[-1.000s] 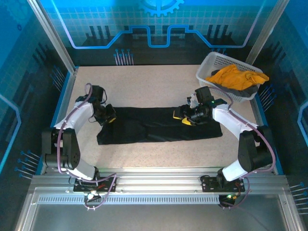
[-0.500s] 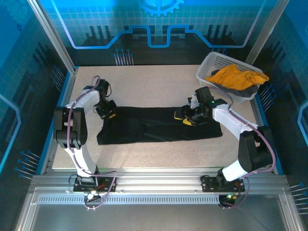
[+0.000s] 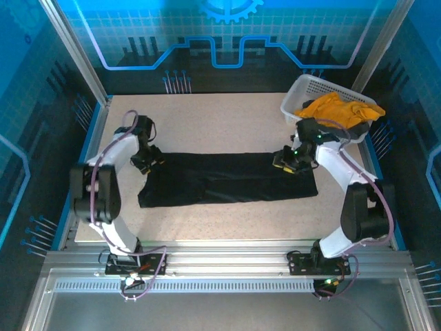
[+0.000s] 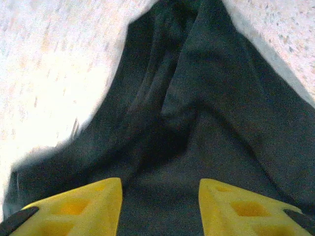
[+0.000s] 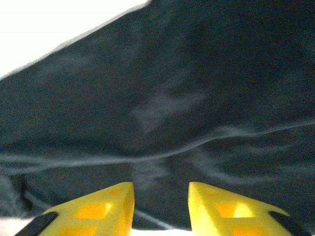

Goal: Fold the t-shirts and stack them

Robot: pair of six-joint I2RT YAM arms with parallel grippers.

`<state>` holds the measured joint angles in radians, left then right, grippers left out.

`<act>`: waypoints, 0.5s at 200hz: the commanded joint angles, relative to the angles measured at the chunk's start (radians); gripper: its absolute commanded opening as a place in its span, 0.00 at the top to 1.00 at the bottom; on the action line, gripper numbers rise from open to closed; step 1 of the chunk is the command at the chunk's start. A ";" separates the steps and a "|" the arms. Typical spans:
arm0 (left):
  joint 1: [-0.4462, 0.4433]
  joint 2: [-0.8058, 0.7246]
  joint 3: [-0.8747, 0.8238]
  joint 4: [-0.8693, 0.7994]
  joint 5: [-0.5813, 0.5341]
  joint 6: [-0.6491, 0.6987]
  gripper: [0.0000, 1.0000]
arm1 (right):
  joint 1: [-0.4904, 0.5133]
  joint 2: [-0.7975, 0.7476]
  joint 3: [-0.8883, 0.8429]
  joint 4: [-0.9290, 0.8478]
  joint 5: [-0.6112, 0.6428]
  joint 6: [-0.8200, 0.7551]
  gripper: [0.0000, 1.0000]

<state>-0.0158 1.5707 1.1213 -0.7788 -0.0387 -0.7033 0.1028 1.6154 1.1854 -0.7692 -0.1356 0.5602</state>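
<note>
The black t-shirt (image 3: 227,178) is lying as a long strip on the table (image 3: 220,117), and the mustard t-shirt (image 3: 337,110) is sitting in the white basket (image 3: 295,93). The left gripper (image 3: 153,160) and right gripper (image 3: 286,160) are hovering over its ends, jaws apart and empty. The next move is likely pinching both ends for a crosswise fold.

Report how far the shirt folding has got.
Done: the black shirt lies on the table, seemingly folded into a long band. In hand: the left gripper and right gripper sit at its two ends, jaws apart over the cloth. Left: further folds; the orange shirt lies crumpled in the basket; no stack yet.
</note>
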 commanded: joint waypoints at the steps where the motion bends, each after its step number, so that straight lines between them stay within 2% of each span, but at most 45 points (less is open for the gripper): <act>1: -0.113 -0.085 -0.139 0.020 0.130 -0.245 0.65 | -0.021 0.115 0.103 -0.131 0.183 -0.052 0.74; 23: -0.235 -0.015 -0.165 0.077 0.164 -0.398 0.72 | -0.019 0.252 0.219 -0.211 0.276 -0.068 0.79; 48: -0.256 0.107 -0.143 0.155 0.180 -0.504 0.74 | -0.004 0.363 0.302 -0.266 0.342 -0.088 0.77; 61: -0.242 0.181 -0.103 0.165 0.175 -0.499 0.74 | 0.003 0.414 0.331 -0.297 0.342 -0.103 0.76; 82: -0.200 0.321 0.034 0.090 0.149 -0.412 0.75 | 0.017 0.490 0.350 -0.347 0.309 -0.128 0.74; 100: -0.154 0.415 0.149 0.059 0.132 -0.357 0.75 | 0.045 0.486 0.318 -0.351 0.297 -0.136 0.72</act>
<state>-0.2268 1.8530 1.1538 -0.7170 0.1303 -1.1152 0.1081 2.0834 1.5124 -1.0229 0.1581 0.4599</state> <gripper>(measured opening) 0.251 0.276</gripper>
